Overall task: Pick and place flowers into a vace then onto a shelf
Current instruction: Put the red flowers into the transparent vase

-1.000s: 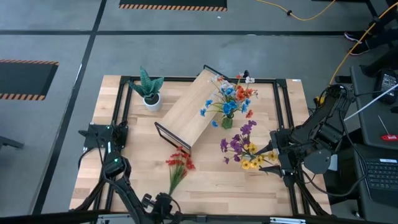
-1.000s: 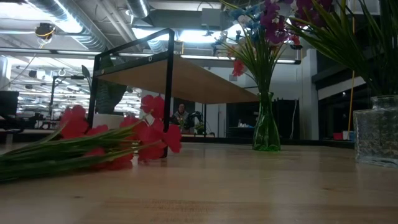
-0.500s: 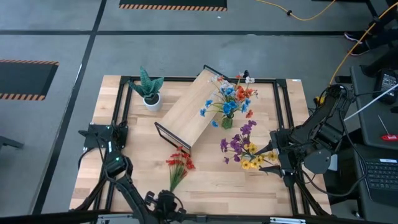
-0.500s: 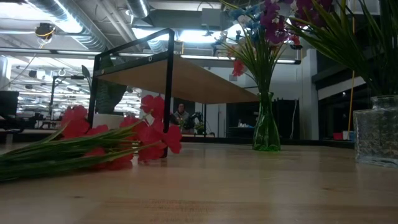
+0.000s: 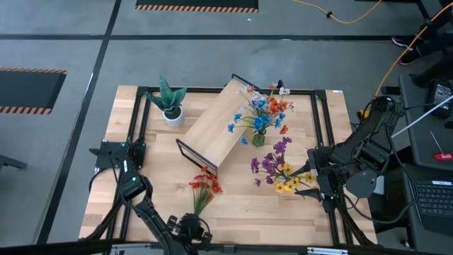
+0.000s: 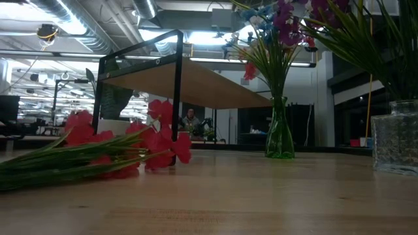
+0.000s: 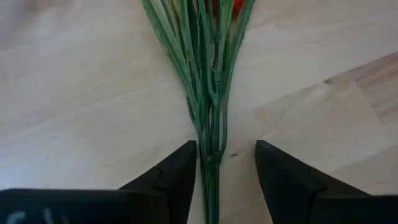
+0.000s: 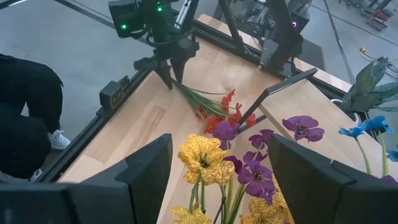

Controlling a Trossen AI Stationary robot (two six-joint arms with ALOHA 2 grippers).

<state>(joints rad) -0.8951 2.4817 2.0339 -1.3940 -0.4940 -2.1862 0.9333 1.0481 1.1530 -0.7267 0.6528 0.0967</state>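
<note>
The red flowers (image 5: 204,185) lie flat on the table near its front edge, stems toward the near side. My left gripper (image 7: 225,146) stands open at the stem ends (image 7: 210,124), one finger on each side of the bundle. The green vace (image 5: 259,138) stands on the table beside the shelf (image 5: 219,120) and holds blue, orange and red sprigs. The purple and yellow flowers (image 5: 274,170) stand at the right. My right gripper (image 8: 219,140) is open, with a finger on either side of their blossoms. My left gripper has the stem bundle (image 7: 208,158) running along between its fingers, close against one fingertip (image 7: 186,163). I cannot tell whether that finger touches it. The fingers point down at the table, and the stems lie on the wood.
A spiky green plant in a white pot (image 5: 170,106) stands at the far left. A clear glass vase (image 6: 394,137) holds the stems of the purple and yellow flowers. Black frame rails (image 5: 325,127) border the table. A person (image 8: 25,112) stands beyond the table's near edge.
My left gripper has shifted a little toward the stem ends of the red flowers at the near edge. Everything else has kept still.
</note>
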